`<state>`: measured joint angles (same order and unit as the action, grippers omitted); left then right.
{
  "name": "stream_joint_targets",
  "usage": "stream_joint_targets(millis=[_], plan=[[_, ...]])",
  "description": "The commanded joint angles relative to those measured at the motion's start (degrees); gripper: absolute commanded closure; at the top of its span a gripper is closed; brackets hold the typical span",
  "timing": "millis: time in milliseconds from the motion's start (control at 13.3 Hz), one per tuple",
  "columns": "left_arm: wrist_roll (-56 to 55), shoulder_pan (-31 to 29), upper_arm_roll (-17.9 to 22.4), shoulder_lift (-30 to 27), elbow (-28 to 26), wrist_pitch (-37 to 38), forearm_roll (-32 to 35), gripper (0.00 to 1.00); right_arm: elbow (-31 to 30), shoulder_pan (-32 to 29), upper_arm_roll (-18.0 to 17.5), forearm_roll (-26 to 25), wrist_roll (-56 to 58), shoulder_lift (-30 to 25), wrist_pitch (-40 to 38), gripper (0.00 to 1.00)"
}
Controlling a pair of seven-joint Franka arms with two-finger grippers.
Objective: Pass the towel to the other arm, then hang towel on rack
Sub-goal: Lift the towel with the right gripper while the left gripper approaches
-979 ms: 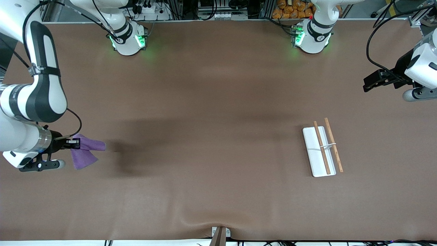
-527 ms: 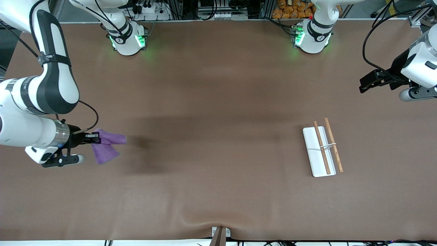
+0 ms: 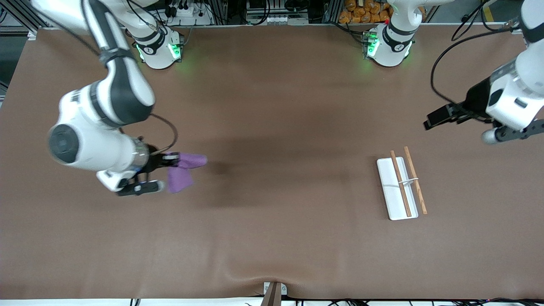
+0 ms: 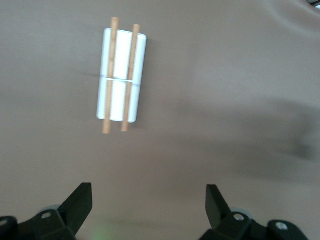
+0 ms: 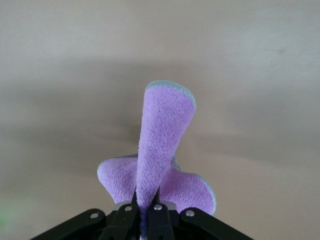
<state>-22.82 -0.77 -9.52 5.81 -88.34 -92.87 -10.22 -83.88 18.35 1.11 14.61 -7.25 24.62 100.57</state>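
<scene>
While the right gripper point(image 3: 170, 160), clamped on the towel point(image 3: 183, 171), has carried it up off the table toward the middle, the left gripper point(image 3: 433, 120) has swung inward, jaws wide and empty, over bare table near the rack point(image 3: 400, 187); handover looks imminent.

Carrying the towel point(image 3: 183, 171), pinched in the right gripper point(image 3: 173, 160), away from the right arm's end of the table toward its middle. Swinging the left gripper point(image 3: 434, 120), fingers spread, inward toward the rack point(image 3: 401, 183).
</scene>
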Motion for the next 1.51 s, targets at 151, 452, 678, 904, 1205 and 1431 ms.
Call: stream_joint_targets(millis=[151, 452, 678, 904, 1205, 1431], plan=[[-13.6, 6.8, -0.1, 5.6, 1.0, -7.6, -1.7, 0.0, 1.3, 8.4, 0.5, 0.4, -12.6, -1.4, 0.2, 1.0], [-25.5, 9.5, -0.1, 11.1, 1.1, -13.6, -12.0, 0.0, 2.3, 12.9, 0.5, 0.7, -20.4, -1.2, 3.3, 1.0], [-29.1, 13.1, -0.1, 14.0, 1.1, -17.0, -14.5, 0.0, 2.8, 16.4, 0.5, 0.8, -27.4, -0.5, 9.4, 1.0], [-40.3, 16.9, 0.0, 15.4, 1.1, -20.1, -14.4, 0.0, 2.8, 19.8, 0.5, 0.8, -34.0, 0.8, 16.0, 1.0], [-51.9, 18.0, 0.0, 16.6, 0.7, -20.2, -14.3, 0.0, 2.8, 22.8, 0.4, 0.9, -37.0, 2.0, 23.7, 1.0], [-65.0, 19.1, 0.0, 17.6, 0.0, -19.4, -13.5, 0.0, 2.8, 25.2, 0.4, 0.9, -39.0, 2.8, 26.9, 1.0]])
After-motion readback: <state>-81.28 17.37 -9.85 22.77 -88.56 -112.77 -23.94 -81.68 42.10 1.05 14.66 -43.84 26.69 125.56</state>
